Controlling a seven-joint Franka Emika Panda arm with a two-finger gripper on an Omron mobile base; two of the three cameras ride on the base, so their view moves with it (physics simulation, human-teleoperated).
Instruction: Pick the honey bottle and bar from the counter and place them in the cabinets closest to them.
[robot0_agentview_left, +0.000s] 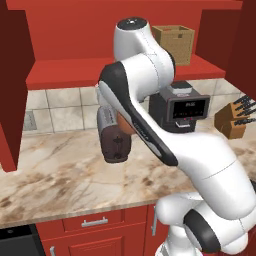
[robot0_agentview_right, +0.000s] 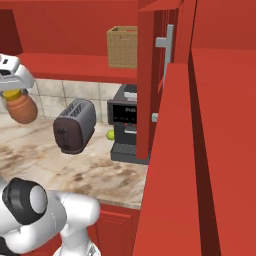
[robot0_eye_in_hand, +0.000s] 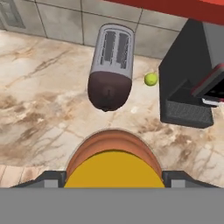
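The honey bottle (robot0_agentview_right: 22, 111), squat and orange-brown with a yellow cap, hangs in the air above the counter (robot0_agentview_right: 30, 150) at the left edge of the right base view. My gripper (robot0_agentview_right: 15, 93) is shut on its top from above. In the hand view the honey bottle (robot0_eye_in_hand: 113, 151) sits at the bottom between my two fingertips (robot0_eye_in_hand: 49, 179), its yellow cap toward the camera, well above the counter (robot0_eye_in_hand: 39, 96). The red cabinets stand open above, with their inner shelf (robot0_agentview_left: 65, 72) over the backsplash. The bar is out of view.
A dark toaster (robot0_agentview_left: 114, 137) stands beyond the hand. A black coffee machine (robot0_agentview_left: 182, 107) stands to its right, with a small green ball (robot0_eye_in_hand: 151, 79) between them. A knife block (robot0_agentview_left: 235, 120) is at the far right. A wicker basket (robot0_agentview_left: 175, 42) sits on the shelf. An open cabinet door (robot0_agentview_right: 150, 75) juts out.
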